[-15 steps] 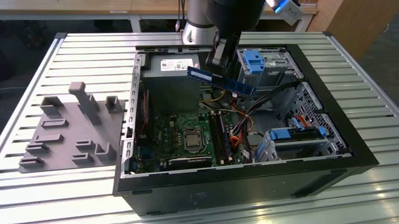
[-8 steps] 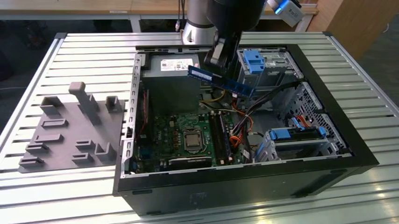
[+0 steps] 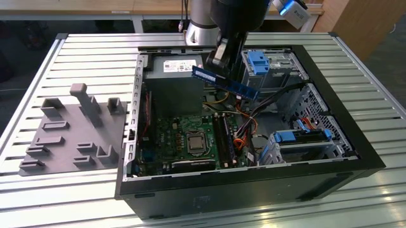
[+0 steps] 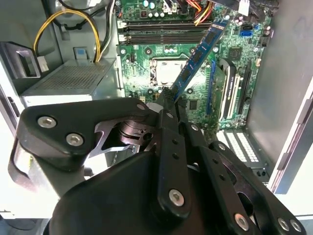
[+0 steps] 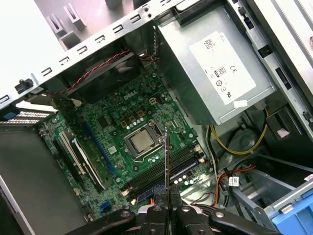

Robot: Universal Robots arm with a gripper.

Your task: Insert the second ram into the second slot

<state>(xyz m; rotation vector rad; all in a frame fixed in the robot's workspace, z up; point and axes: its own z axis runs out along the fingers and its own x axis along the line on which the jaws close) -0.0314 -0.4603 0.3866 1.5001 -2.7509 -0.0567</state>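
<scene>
As jaws clamp it, thin flat ram (image 3: 241,88)

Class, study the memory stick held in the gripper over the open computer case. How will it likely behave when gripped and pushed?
Probably stiff: the second ram juts straight from the gripper without sagging. Likely light, since it looks very thin edge-on in the first wrist view. Perhaps fragile: bare chips sit on its face, so hard pushing may harm it.
</scene>
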